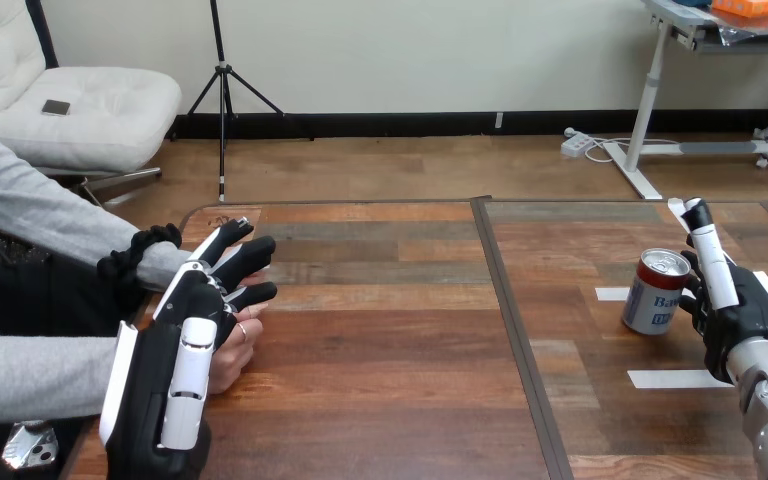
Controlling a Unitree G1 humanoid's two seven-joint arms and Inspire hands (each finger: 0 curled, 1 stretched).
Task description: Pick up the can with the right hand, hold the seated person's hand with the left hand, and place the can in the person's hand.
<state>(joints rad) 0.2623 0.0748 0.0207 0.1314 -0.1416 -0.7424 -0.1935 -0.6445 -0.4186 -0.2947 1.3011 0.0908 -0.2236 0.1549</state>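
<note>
Head view — an upright can [657, 291] stands on the right half of the surface [390, 330], bare wood stretching left to the person's hand [236, 348] at the left edge. Right hand [738, 305] sits just beside the can, fingers [705, 245] straight, gripping nothing; left hand [195, 295] lies over the person's hand, fingers outstretched.

The one piece of print stands on the can [654, 292], upright on the desk [390, 340]: dark blue lettering on the white lower part of its side, under a red band. Its right end curves out of sight around the can's side, and what shows is too small to make out as a word.
</note>
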